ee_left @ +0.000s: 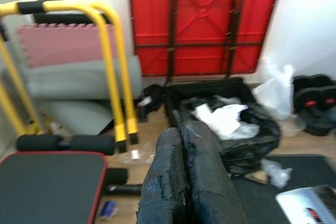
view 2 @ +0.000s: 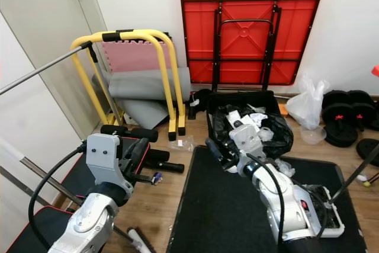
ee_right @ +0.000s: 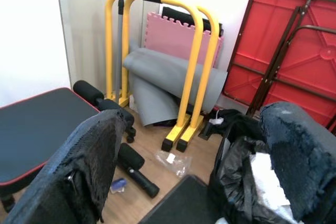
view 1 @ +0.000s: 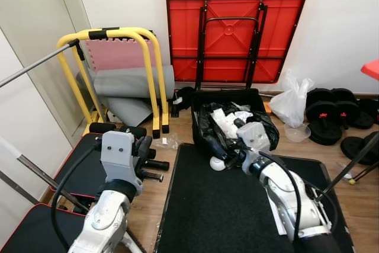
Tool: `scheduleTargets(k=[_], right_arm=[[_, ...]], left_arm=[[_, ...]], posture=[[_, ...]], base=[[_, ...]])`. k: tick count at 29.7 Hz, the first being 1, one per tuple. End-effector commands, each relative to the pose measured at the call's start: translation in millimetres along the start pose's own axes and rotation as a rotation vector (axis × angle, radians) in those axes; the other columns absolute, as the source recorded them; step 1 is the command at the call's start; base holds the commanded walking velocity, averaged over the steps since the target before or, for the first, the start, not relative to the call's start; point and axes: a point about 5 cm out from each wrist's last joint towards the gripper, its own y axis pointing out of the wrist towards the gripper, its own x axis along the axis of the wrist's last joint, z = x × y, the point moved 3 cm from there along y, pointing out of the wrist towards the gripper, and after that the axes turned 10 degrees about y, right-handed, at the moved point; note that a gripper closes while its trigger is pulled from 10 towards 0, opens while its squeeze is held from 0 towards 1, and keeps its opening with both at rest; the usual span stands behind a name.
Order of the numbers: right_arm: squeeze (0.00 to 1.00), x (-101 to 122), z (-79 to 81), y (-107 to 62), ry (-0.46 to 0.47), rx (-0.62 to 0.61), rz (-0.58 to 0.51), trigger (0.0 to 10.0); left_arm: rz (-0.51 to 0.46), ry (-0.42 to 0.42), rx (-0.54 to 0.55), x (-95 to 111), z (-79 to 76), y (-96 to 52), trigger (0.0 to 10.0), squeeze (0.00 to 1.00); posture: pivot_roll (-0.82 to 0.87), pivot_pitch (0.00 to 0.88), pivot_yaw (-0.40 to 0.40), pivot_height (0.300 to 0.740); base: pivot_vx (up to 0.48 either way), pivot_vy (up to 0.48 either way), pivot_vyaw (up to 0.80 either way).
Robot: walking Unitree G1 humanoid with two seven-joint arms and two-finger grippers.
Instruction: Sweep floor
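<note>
Two claws raised — left claw pressed together, right claw spread wide beside the bin bag.

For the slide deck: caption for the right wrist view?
Open right gripper above the bin bag, facing yellow bars, grey mat and red folded table.

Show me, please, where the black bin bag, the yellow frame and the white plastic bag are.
black bin bag [view 1: 208, 127]: left eye view, its left wall.
yellow frame [view 1: 150, 69]: left eye view, its right upright.
white plastic bag [view 1: 292, 103]: left eye view, its middle.
</note>
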Motion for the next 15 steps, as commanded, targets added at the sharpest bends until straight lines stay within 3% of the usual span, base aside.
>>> scheduleTargets(k=[1, 15], right_arm=[[0.00, 3.3, -2.7, 1.8, 0.007, -0.009, -0.008, 10.0], [0.00, 6.4, -4.0, 4.8, 0.042, -0.018, -0.011, 10.0]], left_arm=[[0.006, 0.007, 0.004, 0.6, 1.1, 1.6, 10.0, 0.00], [0.011, 0.007, 0.001, 1.8, 3.2, 5.2, 10.0, 0.00]], posture=[[-0.11, 0.000, 0.001, 0.740], [-0.11, 0.000, 0.005, 0.740]], base=[[0.000, -0.431, 0.00], [0.000, -0.477, 0.00]])
